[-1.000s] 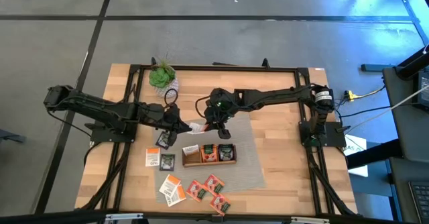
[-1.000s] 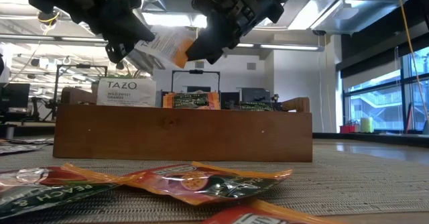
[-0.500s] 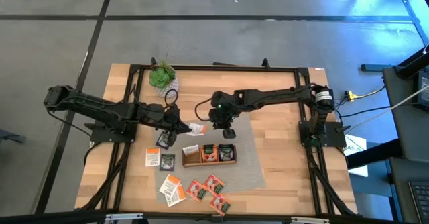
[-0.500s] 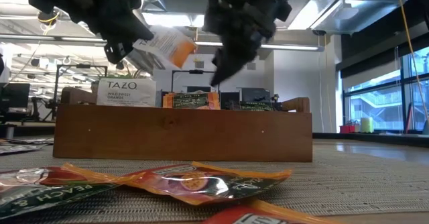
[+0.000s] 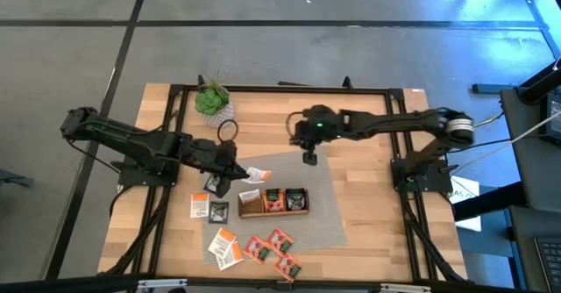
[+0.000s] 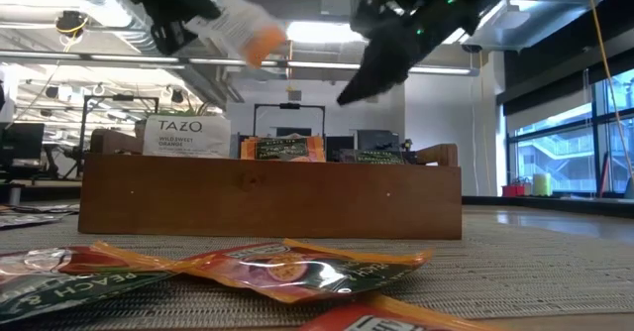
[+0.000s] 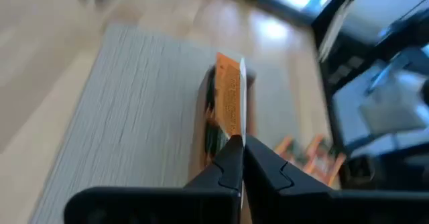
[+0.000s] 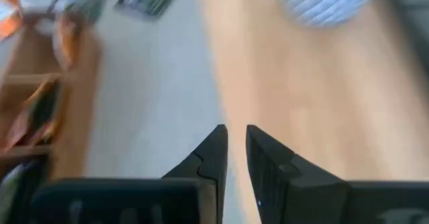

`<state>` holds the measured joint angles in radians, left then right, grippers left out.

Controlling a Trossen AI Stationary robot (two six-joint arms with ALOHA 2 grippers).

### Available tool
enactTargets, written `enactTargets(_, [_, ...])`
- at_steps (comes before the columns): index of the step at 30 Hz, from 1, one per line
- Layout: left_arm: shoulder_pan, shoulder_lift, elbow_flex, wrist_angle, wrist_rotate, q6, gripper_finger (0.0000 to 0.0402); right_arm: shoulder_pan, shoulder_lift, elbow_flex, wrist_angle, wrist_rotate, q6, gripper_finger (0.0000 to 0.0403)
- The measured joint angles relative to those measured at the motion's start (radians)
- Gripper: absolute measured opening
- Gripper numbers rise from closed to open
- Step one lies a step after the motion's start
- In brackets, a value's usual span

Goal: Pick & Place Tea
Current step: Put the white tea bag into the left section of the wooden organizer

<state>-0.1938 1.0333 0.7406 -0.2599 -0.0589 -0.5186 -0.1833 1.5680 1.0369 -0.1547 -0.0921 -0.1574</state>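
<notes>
Left gripper point(image 5: 235, 172), mine, is clamped shut on one white-and-orange tea sachet point(image 5: 255, 171), held by its edge in the air just beyond the far-left corner of the wooden tray point(image 5: 273, 210). From my left wrist the sachet point(image 7: 231, 103) stands on edge above the fingertips point(image 7: 231, 158), with the tray lying past it. In the low view the same sachet point(image 6: 246, 32) hangs well above the tray wall point(image 6: 267, 196), over its left end.

Right gripper point(image 5: 309, 156), also mine, hovers over the grey mat point(image 5: 329, 183) on the far side of the tray, apart from it. Its fingers point(image 8: 209, 158) stand only a narrow slit apart and carry nothing.

Contents of the tray: a white TAZO sachet point(image 6: 186, 136) upright in the left compartment, orange-and-dark sachets point(image 6: 283, 149) in the middle, a dark one point(image 6: 376, 156) in the right. More tea waits loose on the table: dark sachets point(image 5: 210, 209) to the tray's left, white-and-orange ones point(image 5: 225, 248) and red ones point(image 5: 274, 248) on its near side.

Step in hand, as I judge it: carrying a picked sachet to the tray, not yet placed. The next move calls for bringing the sachet over the left compartment, beside its like, lowering it edge-first between the dividers, then opening my left fingers.
</notes>
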Motion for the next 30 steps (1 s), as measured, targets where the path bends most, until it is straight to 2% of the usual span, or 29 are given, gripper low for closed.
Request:
enactTargets(4, [-0.013, 0.098, 0.128, -0.156, 0.048, -0.018, 0.0003, 0.009, -0.108, -0.093, 0.142, 0.079, 0.026, 0.0058])
enactTargets(7, [-0.014, 0.200, 0.241, -0.252, 0.163, -0.018, 0.0003, 0.014, -0.145, -0.142, 0.237, 0.083, 0.043, 0.0058])
enactTargets(10, [-0.013, 0.306, 0.380, -0.406, 0.261, -0.008, 0.0003, 0.015, -0.147, -0.165, 0.253, 0.080, 0.049, 0.0058])
enactTargets(14, [-0.011, 0.449, 0.563, -0.709, 0.272, -0.010, 0.0003, 0.014, -0.146, -0.198, 0.257, 0.081, 0.052, 0.0058])
enactTargets(17, [-0.011, 0.544, 0.659, -0.854, 0.277, -0.006, 0.0003, 0.014, -0.144, -0.208, 0.256, 0.082, 0.052, 0.0058])
enactTargets(24, [-0.002, 0.692, 0.736, -0.889, 0.356, 0.103, 0.0003, 0.014, -0.144, -0.208, 0.263, 0.082, 0.052, 0.0058])
enactTargets(30, [0.018, 0.751, 0.742, -0.898, 0.326, 0.117, 0.0003, 0.014, -0.144, -0.208, 0.262, 0.082, 0.052, 0.0058])
